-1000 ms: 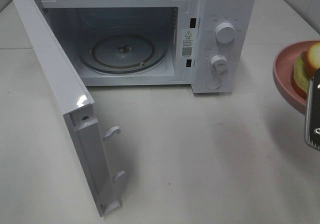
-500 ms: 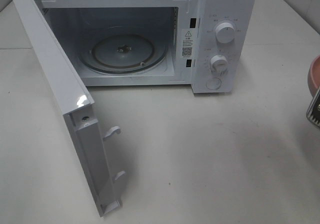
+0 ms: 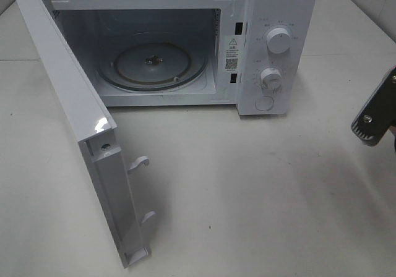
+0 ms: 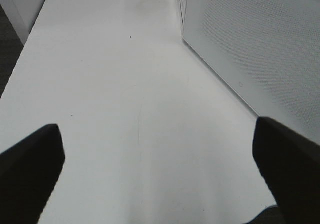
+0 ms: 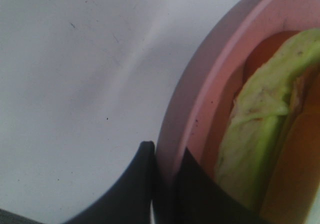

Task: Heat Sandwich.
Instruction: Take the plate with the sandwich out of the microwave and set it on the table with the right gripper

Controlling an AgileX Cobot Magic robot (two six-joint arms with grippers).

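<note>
The sandwich (image 5: 260, 134), orange-brown bread with a green layer, lies in the pink plate (image 5: 200, 99) and shows only in the right wrist view. My right gripper (image 5: 167, 156) is shut on the plate's rim, one finger outside and one inside it. In the high view only part of the right arm (image 3: 374, 117) shows at the right edge; plate and sandwich are out of that frame. The white microwave (image 3: 272, 48) stands at the back with its door (image 3: 74, 122) swung wide open to the left and its glass turntable (image 3: 154, 63) bare. My left gripper (image 4: 160, 174) is open over bare table beside the door.
The microwave door sticks far out toward the front left, with its latch hooks (image 3: 141, 163) facing right. The perforated door panel (image 4: 260, 49) stands close beside my left gripper. White tabletop (image 3: 260, 190) spreads in front of the microwave.
The right arm has carried the pink plate and sandwich rightward, out of the high view's frame, and its wrist has turned. The left gripper and microwave have not moved.
</note>
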